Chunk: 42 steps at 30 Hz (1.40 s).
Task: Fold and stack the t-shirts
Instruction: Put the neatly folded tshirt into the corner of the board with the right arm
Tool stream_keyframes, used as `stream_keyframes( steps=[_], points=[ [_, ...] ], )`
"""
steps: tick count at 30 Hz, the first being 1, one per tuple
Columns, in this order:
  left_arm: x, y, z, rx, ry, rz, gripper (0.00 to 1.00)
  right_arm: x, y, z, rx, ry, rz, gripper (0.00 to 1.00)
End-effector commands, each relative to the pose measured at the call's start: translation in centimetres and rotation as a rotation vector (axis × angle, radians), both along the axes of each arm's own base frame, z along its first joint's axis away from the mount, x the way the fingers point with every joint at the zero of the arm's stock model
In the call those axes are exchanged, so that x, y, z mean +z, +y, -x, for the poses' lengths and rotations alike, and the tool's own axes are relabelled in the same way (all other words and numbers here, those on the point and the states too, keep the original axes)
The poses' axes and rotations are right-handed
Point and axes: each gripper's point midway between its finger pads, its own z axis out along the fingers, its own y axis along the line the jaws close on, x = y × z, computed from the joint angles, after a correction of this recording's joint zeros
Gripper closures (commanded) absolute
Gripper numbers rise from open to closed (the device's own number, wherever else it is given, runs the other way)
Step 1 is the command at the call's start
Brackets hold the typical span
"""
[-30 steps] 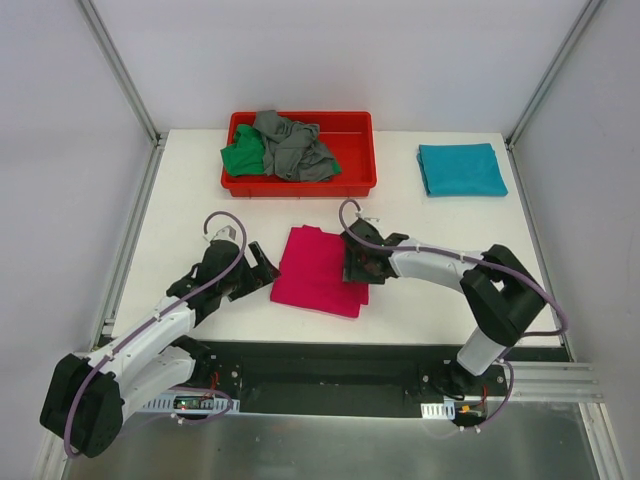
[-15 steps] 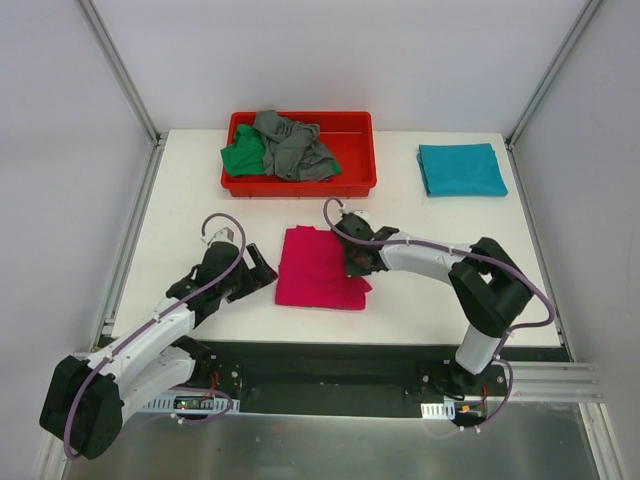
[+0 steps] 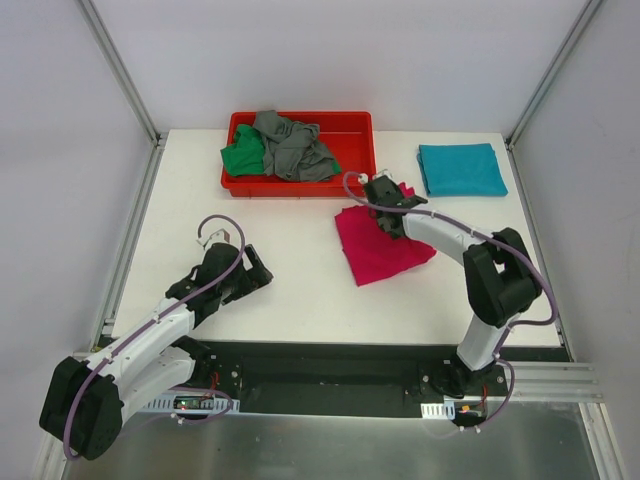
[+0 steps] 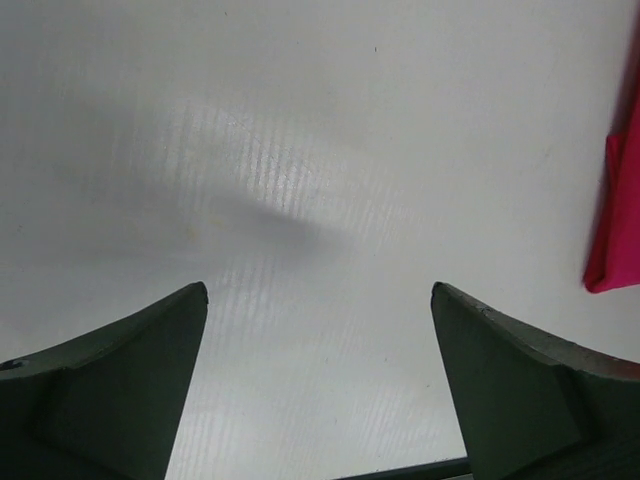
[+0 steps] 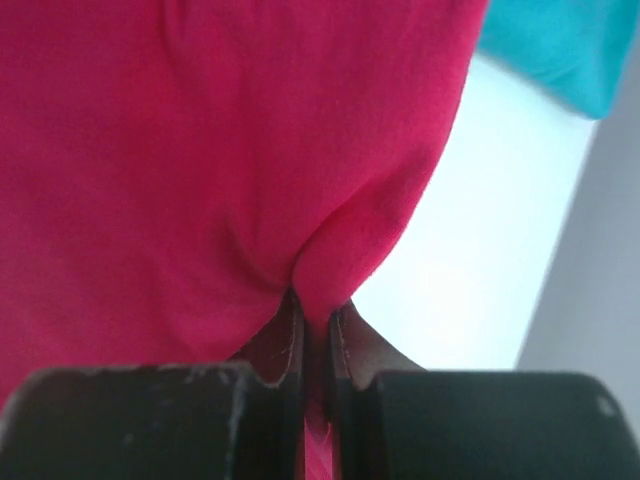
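Observation:
The magenta-pink t-shirt (image 3: 375,245) lies folded right of the table's middle, its far corner pinched up. My right gripper (image 3: 392,200) is shut on that corner; in the right wrist view the pink cloth (image 5: 200,150) bunches between the closed jaws of the right gripper (image 5: 318,305). A folded teal t-shirt (image 3: 461,169) rests at the back right, and its edge (image 5: 545,45) shows in the right wrist view. The green t-shirt (image 3: 242,158) and the grey t-shirt (image 3: 292,148) lie crumpled in the tray. My left gripper (image 3: 258,270) (image 4: 320,300) stands open over bare table, with a pink edge (image 4: 615,215) at its right.
The red plastic tray (image 3: 352,180) sits at the back centre of the white table (image 3: 300,290). Metal frame posts stand at the table's back corners and white walls close in both sides.
My right gripper has shut on the pink t-shirt and dragged it from the table's middle toward the back right, near the teal one. The left gripper has stayed open and barely moved.

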Motion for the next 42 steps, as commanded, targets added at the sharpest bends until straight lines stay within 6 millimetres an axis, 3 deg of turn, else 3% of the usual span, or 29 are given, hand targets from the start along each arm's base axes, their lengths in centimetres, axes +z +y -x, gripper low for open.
stream_keyframes(
  steps=[1,4,9,13,20,24,27,33,42],
  points=[
    [0.7,0.7,-0.5,0.004,-0.029,-0.045,0.07,4.0,-3.5,-4.6,-0.021,-0.094,0.164,1.00],
    [0.9,0.7,-0.5,-0.007,-0.039,-0.049,0.01,4.9,-4.2,-7.2,-0.024,-0.129,0.157,1.00],
    [1.8,-0.2,-1.1,-0.062,-0.069,-0.039,0.01,6.3,-4.4,-12.0,-0.034,-0.199,0.113,1.00],
    [1.8,-0.1,-1.2,-0.062,-0.068,-0.049,0.01,8.0,-4.8,-15.3,-0.024,-0.253,0.234,1.00],
    [2.5,-0.3,-1.8,-0.068,-0.084,-0.051,0.01,10.6,-8.3,-19.4,-0.151,-0.329,0.298,0.99],
    [2.6,-0.4,-2.1,-0.067,-0.079,-0.059,0.01,12.3,-8.8,-21.4,-0.186,-0.380,0.286,1.00],
    [2.6,-0.4,-2.4,-0.060,-0.069,-0.067,0.01,13.0,-9.3,-22.1,-0.250,-0.416,0.295,1.00],
    [2.3,-0.6,-2.9,-0.064,-0.048,-0.085,0.01,13.1,-7.7,-22.5,-0.276,-0.441,0.118,1.00],
    [2.2,-0.4,-3.3,-0.059,-0.043,-0.102,0.01,15.9,-8.3,-23.9,-0.330,-0.516,0.038,1.00]
  ],
)
